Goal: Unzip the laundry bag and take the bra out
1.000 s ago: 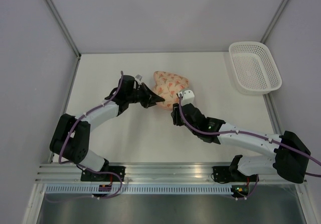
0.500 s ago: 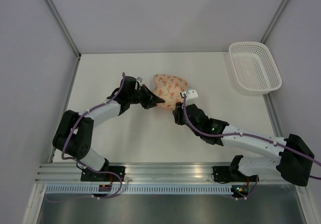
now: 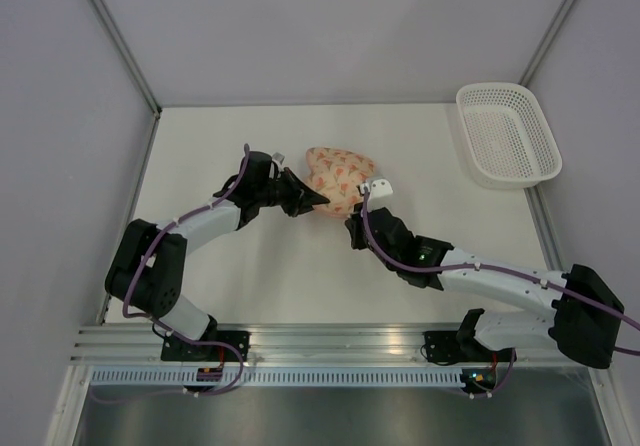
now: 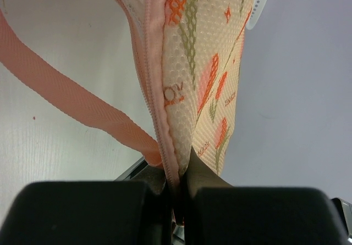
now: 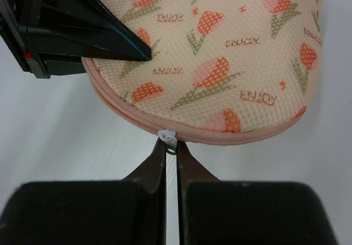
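Observation:
The laundry bag (image 3: 340, 174) lies mid-table, a cream dome with orange-pink motifs. My left gripper (image 3: 318, 201) is shut on the bag's left edge. The left wrist view shows its jaws (image 4: 179, 171) pinching the pink zip trim (image 4: 151, 63) and fabric, with the pink loop (image 4: 71, 102) hanging to the left. My right gripper (image 3: 352, 218) is at the bag's near edge. In the right wrist view it (image 5: 171, 149) is shut on the small white zip pull (image 5: 168, 135) below the bag (image 5: 231, 63). The zip looks closed there. The bra is hidden.
A white lattice basket (image 3: 507, 134) stands at the back right corner of the table. Grey walls close in the table on three sides. The left gripper's black fingers (image 5: 99, 36) reach into the upper left of the right wrist view.
The right gripper's jaws have closed from partly open onto the zip pull. The left gripper keeps its grip on the bag's edge; both arms and the bag have barely shifted.

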Controlling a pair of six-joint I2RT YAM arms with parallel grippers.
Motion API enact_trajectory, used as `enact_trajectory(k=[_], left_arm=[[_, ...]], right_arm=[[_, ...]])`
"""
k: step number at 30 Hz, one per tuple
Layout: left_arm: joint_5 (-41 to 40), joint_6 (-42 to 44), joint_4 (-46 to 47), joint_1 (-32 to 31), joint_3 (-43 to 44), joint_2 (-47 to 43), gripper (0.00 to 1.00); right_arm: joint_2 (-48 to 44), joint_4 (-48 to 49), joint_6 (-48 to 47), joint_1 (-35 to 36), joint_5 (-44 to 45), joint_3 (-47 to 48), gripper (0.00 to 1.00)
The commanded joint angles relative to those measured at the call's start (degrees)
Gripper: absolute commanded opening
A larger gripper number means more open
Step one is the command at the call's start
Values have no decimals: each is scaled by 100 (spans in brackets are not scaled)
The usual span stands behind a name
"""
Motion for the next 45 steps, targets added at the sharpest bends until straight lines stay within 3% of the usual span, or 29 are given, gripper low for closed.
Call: enact_trajectory(k=[1,18,32,45], left_arm=[[155,-310,417,-14,104,-90,2],[252,68,206,320,-159,-125,2],[1570,1816,-479,838,-396,-98,2],[1992,3513,-2193,1225,-528,-731,2]], right_arm=[[-254,221,-7,-2,224,-69,1],[-492,-1009,134,7,831,-52,0],[18,-1334,107,-63,752,98,0],[317,-1396,64,-177,594,203,1]])
